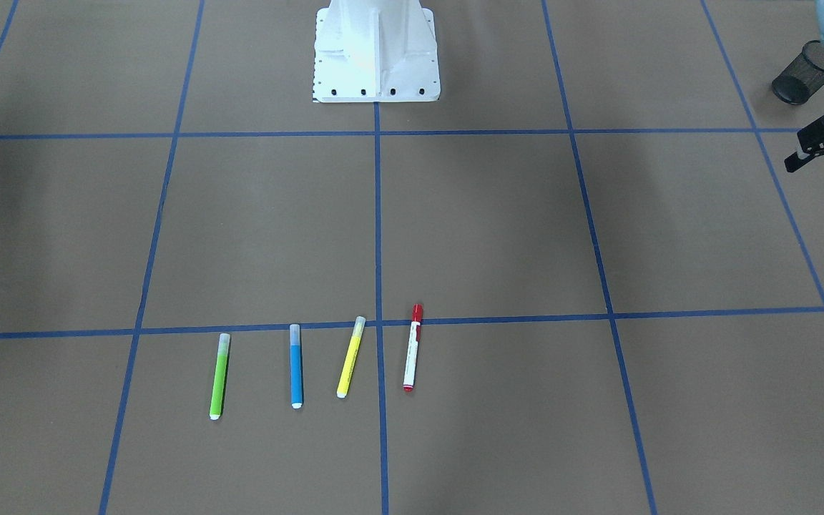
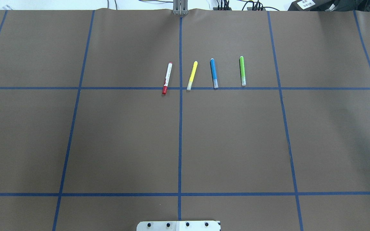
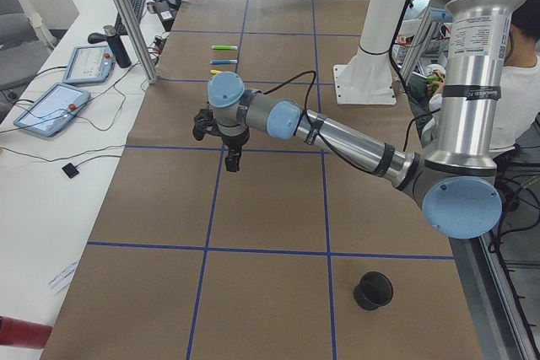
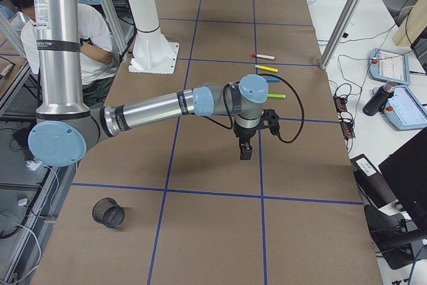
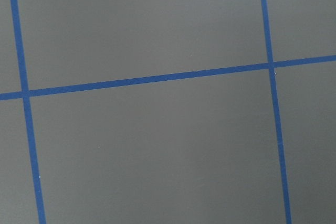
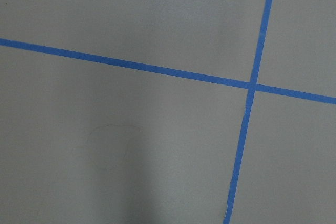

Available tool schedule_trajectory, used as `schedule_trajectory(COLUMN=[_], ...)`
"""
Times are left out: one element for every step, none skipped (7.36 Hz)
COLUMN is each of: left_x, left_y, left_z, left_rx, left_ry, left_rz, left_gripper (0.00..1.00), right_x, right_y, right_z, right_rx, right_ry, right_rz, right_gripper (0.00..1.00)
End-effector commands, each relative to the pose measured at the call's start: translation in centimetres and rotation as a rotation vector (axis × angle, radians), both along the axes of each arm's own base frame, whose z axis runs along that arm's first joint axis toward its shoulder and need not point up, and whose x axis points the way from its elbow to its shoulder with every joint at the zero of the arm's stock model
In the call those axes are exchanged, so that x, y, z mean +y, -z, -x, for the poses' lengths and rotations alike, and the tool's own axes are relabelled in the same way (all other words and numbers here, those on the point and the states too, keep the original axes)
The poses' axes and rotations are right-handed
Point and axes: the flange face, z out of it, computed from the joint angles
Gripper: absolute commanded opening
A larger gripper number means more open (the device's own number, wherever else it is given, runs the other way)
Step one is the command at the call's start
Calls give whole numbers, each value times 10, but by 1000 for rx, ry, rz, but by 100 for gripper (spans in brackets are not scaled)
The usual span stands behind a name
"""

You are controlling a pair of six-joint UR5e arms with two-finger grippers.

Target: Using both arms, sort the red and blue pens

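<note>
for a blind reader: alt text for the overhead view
Four markers lie in a row on a brown table with a blue tape grid: from left, a red-capped white pen, a yellow marker, a blue pen and a green marker.

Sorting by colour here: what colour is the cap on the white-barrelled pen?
The cap is red, clearest in the front-facing view.

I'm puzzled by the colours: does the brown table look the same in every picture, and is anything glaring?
Front-facing view: the white metal pedestal glares, and soft shadows smudge the brown paper-covered table. Left wrist view: that table turns dull grey. Right wrist view: it looks pale beige, with a shadow low down.
</note>
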Motion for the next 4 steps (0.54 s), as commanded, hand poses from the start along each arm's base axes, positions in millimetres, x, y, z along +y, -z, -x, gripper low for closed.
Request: schedule_trajectory(left_x=[2, -3, -18, -35], left_y=[16, 25, 50, 87], left_z=[-16, -48, -78, -130], left_rx=[2, 11, 24, -38], left_ry=[-33, -90, -73, -91], left_rz=[-45, -86, -44, -114], left_gripper=[100, 100, 100, 100], right_x=[-3, 2, 5, 0], right_y=[3, 0, -4, -6], right_z=[1, 2, 3, 4], right_rx=[-6, -26, -42, -41], right_ry=[2, 7, 8, 12], right_rz=[-6, 4, 17, 16], right_gripper=[100, 100, 100, 100])
